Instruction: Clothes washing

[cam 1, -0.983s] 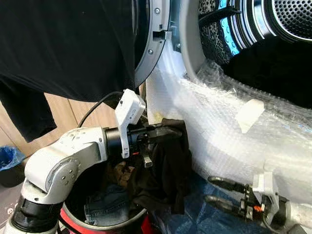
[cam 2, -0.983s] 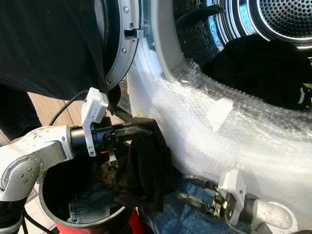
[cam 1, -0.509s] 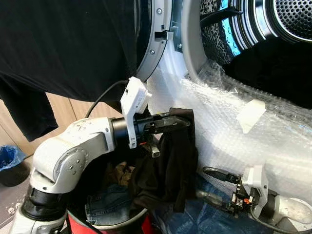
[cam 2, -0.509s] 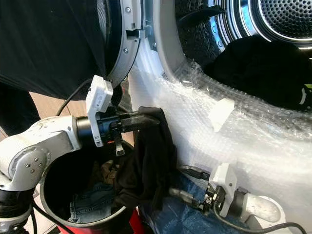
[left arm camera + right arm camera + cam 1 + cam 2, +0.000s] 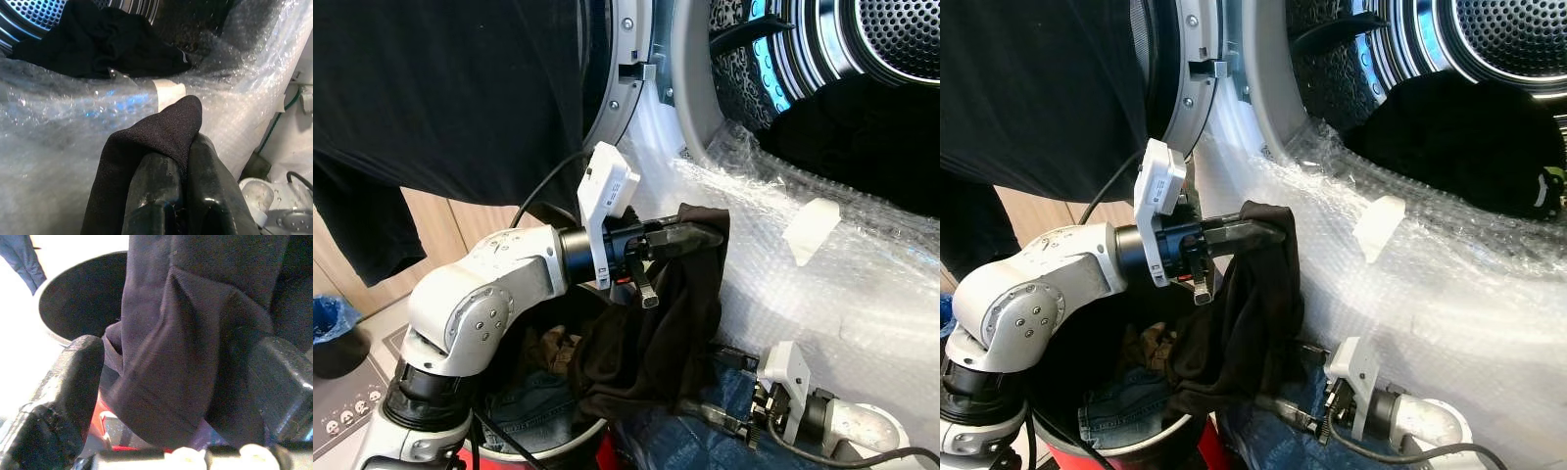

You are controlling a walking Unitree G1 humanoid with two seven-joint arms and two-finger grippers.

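Left gripper (image 5: 700,235) pinches black garment (image 5: 656,333) beside bubble-wrapped washer (image 5: 822,264)

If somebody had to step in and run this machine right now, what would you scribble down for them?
Left gripper: shut on the dark garment, held up beside the washer's bubble-wrapped front; the cloth hangs down over the bucket.
Right gripper: open, low by the garment's hanging end, fingers either side of the cloth, not clamped.
Black clothes already lie in the drum. Jeans and other items sit in the bucket.
Left to do: lift the garment over the rim into the drum, then load the rest.
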